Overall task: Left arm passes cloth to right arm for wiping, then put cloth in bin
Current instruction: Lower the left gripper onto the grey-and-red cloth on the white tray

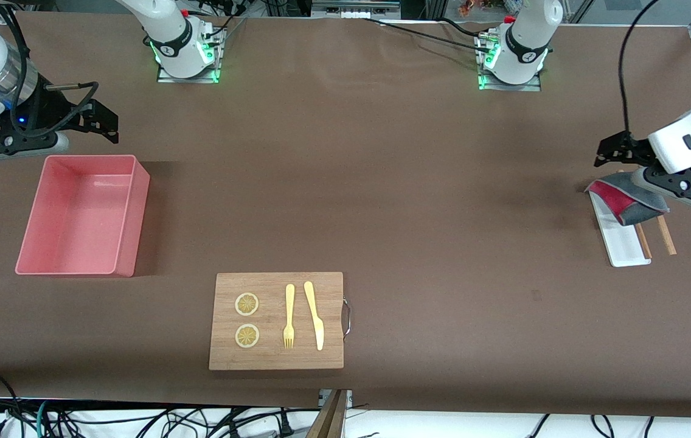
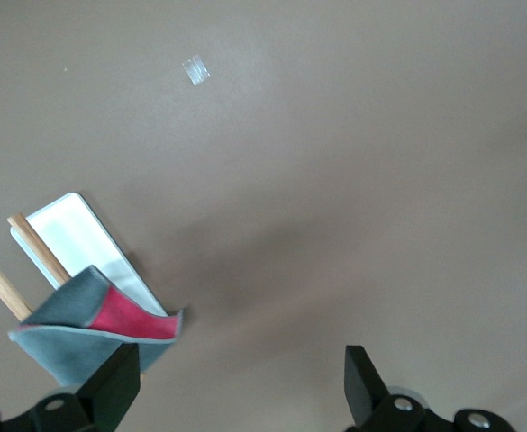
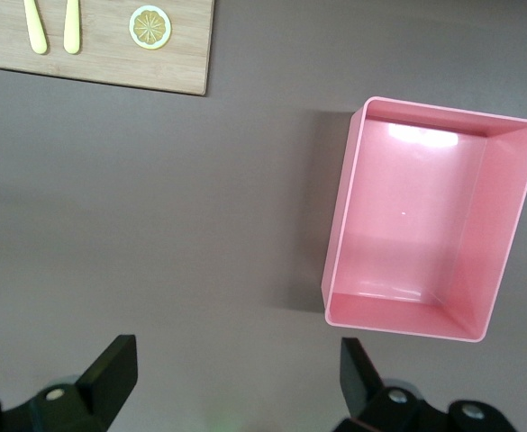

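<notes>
The cloth (image 1: pixel 625 204), dark grey with a red face, lies crumpled on the end of the white tray (image 1: pixel 625 243) farther from the front camera, at the left arm's end of the table. It also shows in the left wrist view (image 2: pixel 87 319), beside one finger (image 2: pixel 114 382). My left gripper (image 1: pixel 625 161) hovers well above the cloth, open and empty, as its wrist view (image 2: pixel 240 387) shows. The pink bin (image 1: pixel 129 207) stands empty at the right arm's end. My right gripper (image 1: pixel 102 121) hangs open and empty over the table beside the bin (image 3: pixel 416 216), as its wrist view (image 3: pixel 236 382) shows.
Two wooden sticks (image 1: pixel 665 234) lie on and beside the tray (image 2: pixel 74 234). A wooden board (image 1: pixel 275 359) with two lemon slices, a yellow fork (image 1: pixel 289 316) and a yellow knife (image 1: pixel 315 316) sits near the front camera, mid-table. Its corner shows in the right wrist view (image 3: pixel 110 63).
</notes>
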### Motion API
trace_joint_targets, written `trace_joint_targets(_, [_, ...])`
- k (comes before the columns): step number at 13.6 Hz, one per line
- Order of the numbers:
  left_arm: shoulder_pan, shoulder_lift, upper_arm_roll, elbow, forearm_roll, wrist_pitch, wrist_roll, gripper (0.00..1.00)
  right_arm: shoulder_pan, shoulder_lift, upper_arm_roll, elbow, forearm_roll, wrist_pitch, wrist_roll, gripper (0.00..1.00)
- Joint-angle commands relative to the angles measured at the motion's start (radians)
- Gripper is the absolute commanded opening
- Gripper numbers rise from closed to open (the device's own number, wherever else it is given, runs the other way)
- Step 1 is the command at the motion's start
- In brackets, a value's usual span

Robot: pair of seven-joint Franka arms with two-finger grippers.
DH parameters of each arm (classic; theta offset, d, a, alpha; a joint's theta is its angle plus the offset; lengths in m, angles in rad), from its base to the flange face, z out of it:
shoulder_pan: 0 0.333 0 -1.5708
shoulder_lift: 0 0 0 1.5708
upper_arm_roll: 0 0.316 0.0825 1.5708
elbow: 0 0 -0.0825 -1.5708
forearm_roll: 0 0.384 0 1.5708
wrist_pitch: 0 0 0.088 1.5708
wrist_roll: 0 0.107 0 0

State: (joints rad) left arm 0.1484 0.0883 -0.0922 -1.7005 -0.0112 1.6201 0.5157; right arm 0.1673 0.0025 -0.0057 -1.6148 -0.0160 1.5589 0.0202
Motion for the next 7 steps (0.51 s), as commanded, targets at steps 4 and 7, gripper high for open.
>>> trace_joint_targets(4, [0.077, 0.1, -0.004, 0.036, 0.172, 0.003, 0.571, 1.0, -0.005, 0.007, 0.006, 0.024, -0.002, -0.019, -0.008, 0.99])
trace_joint_targets(7, [0.158, 0.171, -0.004, 0.025, 0.175, 0.116, 0.824, 1.0, -0.005, 0.007, 0.006, 0.023, -0.002, -0.019, -0.008, 0.99])
